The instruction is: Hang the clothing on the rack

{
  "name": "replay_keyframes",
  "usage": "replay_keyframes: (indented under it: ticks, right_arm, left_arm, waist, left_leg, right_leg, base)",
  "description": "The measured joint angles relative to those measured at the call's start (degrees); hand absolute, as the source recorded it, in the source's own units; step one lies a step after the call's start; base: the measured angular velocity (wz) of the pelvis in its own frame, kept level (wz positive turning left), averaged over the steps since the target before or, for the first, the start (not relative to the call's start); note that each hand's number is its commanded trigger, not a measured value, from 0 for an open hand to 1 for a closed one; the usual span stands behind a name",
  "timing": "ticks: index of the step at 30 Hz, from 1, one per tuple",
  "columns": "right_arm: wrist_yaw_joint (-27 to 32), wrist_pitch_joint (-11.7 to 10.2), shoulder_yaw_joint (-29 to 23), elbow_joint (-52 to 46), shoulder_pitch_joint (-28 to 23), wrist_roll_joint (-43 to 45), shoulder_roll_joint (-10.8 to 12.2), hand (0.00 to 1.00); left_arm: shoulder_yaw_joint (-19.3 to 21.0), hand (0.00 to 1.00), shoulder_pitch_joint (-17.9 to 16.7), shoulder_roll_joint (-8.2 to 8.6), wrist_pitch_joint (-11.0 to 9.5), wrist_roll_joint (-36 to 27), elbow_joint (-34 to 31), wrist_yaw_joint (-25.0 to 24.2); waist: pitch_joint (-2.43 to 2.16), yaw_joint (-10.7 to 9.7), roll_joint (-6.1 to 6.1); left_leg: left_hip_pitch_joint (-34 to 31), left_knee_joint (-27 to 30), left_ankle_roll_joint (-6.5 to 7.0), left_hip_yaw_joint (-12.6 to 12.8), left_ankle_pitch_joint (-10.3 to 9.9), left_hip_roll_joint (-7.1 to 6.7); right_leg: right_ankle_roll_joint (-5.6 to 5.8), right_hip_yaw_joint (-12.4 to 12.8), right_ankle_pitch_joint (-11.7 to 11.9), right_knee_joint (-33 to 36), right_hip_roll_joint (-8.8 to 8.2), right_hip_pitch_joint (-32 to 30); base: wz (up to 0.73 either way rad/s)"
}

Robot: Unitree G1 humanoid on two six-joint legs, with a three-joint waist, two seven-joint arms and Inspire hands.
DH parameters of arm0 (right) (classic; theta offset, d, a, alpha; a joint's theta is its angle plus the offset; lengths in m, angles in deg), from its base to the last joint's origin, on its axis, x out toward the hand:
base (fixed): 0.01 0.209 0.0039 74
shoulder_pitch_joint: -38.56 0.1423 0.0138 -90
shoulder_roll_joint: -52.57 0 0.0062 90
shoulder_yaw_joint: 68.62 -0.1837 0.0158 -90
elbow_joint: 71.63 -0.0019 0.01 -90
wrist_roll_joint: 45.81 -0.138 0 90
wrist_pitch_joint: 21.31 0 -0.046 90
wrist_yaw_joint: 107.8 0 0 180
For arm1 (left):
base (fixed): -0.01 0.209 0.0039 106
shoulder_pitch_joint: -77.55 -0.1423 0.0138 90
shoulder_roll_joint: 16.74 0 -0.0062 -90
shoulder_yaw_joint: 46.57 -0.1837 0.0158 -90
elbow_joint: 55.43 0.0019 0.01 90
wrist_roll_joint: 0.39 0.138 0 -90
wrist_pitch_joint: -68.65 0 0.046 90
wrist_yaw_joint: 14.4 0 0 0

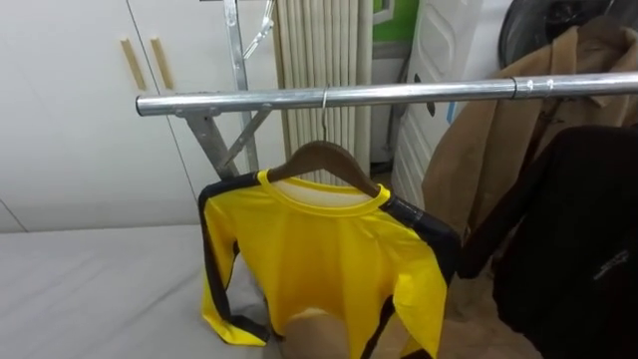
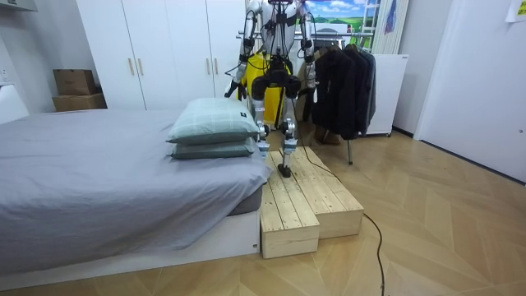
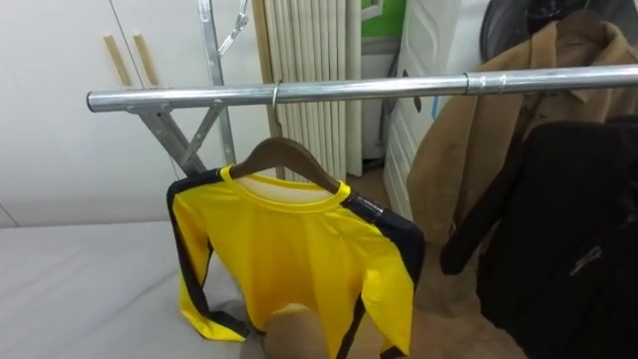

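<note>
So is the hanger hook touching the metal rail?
Touching. The left eye view shows the hanger hook looped over the metal rail, carrying the yellow shirt.

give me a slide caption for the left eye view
Yellow shirt on a wooden hanger hooked over the metal rail, beside a tan coat and a black garment.

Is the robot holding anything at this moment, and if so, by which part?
Not the yellow shirt or its hanger; whether it holds anything else cannot be told. The yellow shirt hangs on its wooden hanger, hook over the metal rail with no hand on it; the room view is too distant to show whether either gripper is closed on something else.
</note>
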Motion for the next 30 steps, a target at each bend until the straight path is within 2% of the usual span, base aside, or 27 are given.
replay_keyframes:
  ticks: [20,30]
  right_arm:
    - [0.23,3.32,0.94,0.8,0.12,-2.24,-0.02,0.0]
    - [0.96,3.4,0.97,0.82,0.83,-1.89,0.0,0.0]
  left_arm:
    - [-0.02,0.0,0.48,0.15,0.42,-0.05,2.8,-0.58]
    - [0.01,0.0,0.82,0.04,1.17,-0.05,2.81,-1.14]
  waist:
    - [0.1,-0.2,-0.28]
    - [0.08,-0.2,-0.31]
  left_leg:
    - [1.02,-0.52,0.0,0.12,0.0,0.01]
    - [0.98,-0.53,0.0,0.13,0.0,0.01]
  right_leg:
    - [0.04,0.1,-0.07,-0.19,0.08,0.88]
    - [0.04,0.01,-0.07,-0.22,0.07,0.92]
  base:
    - [0.0]
    - [0.0]
